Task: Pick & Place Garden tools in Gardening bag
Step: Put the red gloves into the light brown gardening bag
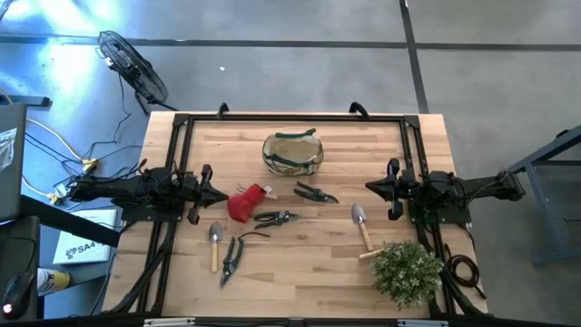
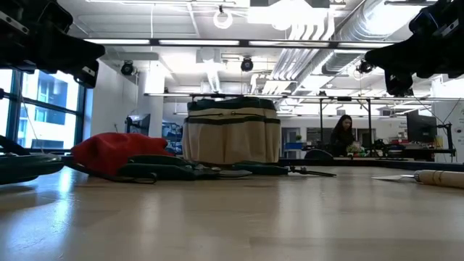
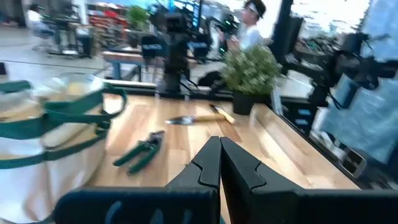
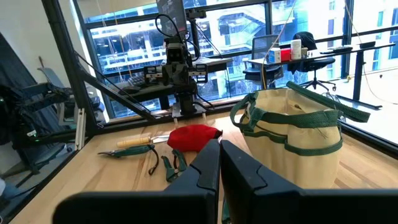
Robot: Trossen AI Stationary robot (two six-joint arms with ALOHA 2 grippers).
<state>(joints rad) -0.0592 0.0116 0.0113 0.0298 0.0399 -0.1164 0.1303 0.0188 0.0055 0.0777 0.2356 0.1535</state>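
The counter [image 1: 300, 263] carries my gardening bag [image 1: 292, 153] at its far middle, with the red glove [image 1: 243, 203], shears [image 1: 275, 218] and trowels [image 1: 361, 223] nearer. My left claw [image 1: 221, 194] and right claw [image 1: 370, 187] hover with fingers pressed together.

On the worktop [image 1: 300, 272], the gardening bag [image 1: 292, 153] sits at twelve o'clock. Glove [image 1: 243, 203] and shears [image 1: 275, 218] lie central, one trowel [image 1: 215, 243] at seven, another trowel [image 1: 361, 223] and the plant [image 1: 406, 270] toward four.

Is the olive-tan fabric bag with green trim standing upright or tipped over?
Upright: the olive-tan fabric bag stands on its base on the wooden table, its mouth opening upward in the high view.
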